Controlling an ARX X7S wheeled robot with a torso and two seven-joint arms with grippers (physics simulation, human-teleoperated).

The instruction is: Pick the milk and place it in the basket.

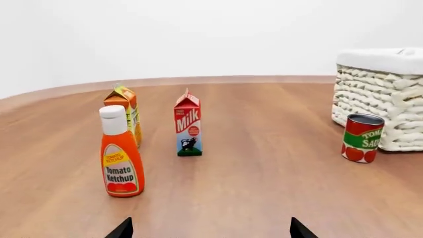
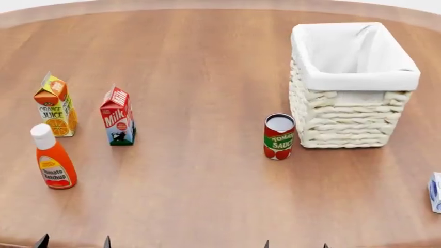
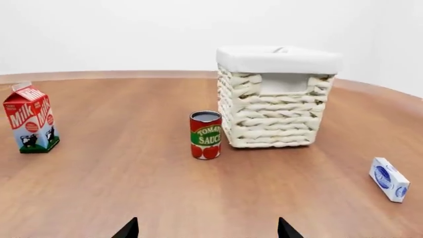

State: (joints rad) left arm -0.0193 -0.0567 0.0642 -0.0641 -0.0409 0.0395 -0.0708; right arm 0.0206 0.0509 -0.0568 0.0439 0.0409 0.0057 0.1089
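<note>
While both tools gape apart: carton reads "Milk", can "Tomato Sauce".

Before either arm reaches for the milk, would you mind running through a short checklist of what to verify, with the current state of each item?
1. Milk upright on the table: ok.
2. Clearance around the milk: ok; the orange juice carton and ketchup bottle stand apart from it.
3. Left gripper open and empty: ok; only its two spread fingertips show, with nothing between them.
4. Right gripper open and empty: ok, same.
5. Basket upright and empty: ok; only white lining shows inside in the head view.
6. Route to the basket: cannot tell; the tomato sauce can stands close beside the basket's near corner.
</note>
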